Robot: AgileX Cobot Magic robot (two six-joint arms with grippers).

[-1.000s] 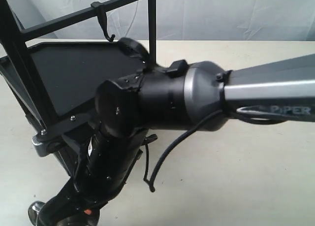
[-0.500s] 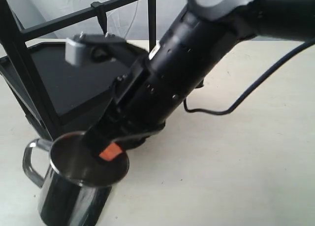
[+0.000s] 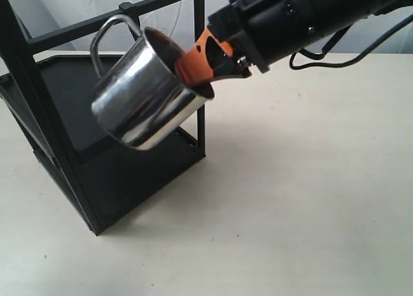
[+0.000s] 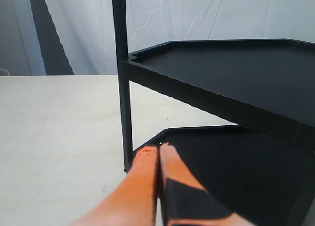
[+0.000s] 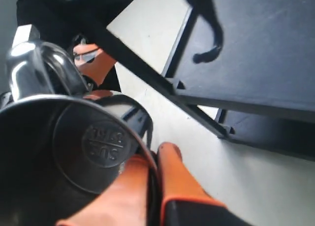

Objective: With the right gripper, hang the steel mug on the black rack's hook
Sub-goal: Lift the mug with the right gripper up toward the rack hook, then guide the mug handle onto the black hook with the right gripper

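The steel mug [image 3: 145, 96] hangs tilted in the air in front of the black rack [image 3: 64, 102], level with its top crossbar. My right gripper [image 3: 197, 73] is shut on the mug's rim, one orange finger inside and one outside. The looped handle [image 3: 110, 26] points up toward the hook's clip [image 3: 126, 9]; the hook's curve is mostly hidden there. In the right wrist view the hook [image 5: 209, 36] hangs apart from the mug [image 5: 74, 152] and its handle [image 5: 42, 63], with the gripper [image 5: 155, 157] pinching the rim. My left gripper [image 4: 158, 148] is shut on nothing beside the rack.
The rack's corner post [image 4: 122, 78] stands just ahead of the left gripper, with the lower tray [image 4: 236, 162] and upper tray [image 4: 236, 68] to one side. A pale tabletop [image 3: 303, 199] spreads around the rack, with a white cloth backdrop [image 3: 290, 19].
The right arm has lifted the mug from the table at the lower left up to the rack's top bar and tipped it on its side.
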